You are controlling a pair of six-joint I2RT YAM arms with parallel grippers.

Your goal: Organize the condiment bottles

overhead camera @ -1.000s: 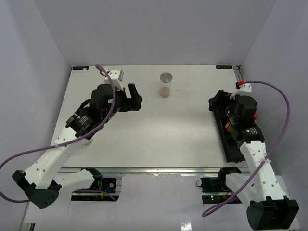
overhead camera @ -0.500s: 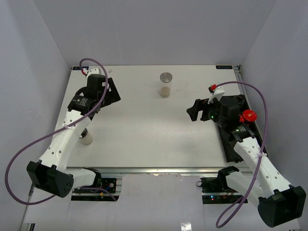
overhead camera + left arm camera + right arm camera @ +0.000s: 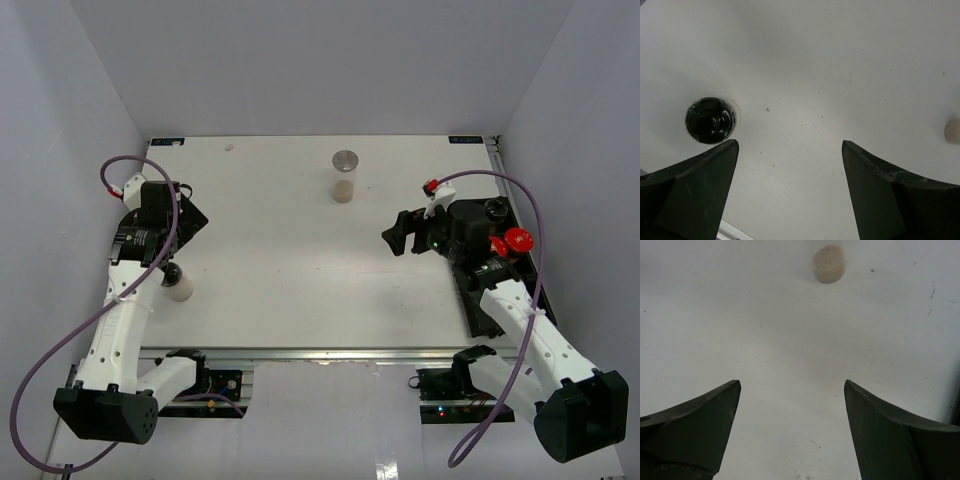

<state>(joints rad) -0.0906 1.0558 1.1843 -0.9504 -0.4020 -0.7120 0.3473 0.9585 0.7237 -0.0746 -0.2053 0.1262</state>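
Black-capped bottle [image 3: 710, 120] stands upright just off one fingertip of the left gripper [image 3: 790, 145], not touching. Silver-lidded clear bottle [image 3: 829, 263] is well ahead of the right gripper [image 3: 790, 382]. Red-capped bottle [image 3: 517, 240] sits behind it, at the black tray [image 3: 474, 312]. Both grippers are spread wide with nothing between.

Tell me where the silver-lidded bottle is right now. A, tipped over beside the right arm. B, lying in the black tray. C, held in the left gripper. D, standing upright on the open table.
D: the silver-lidded bottle stands upright by itself on the white table, near its far edge.
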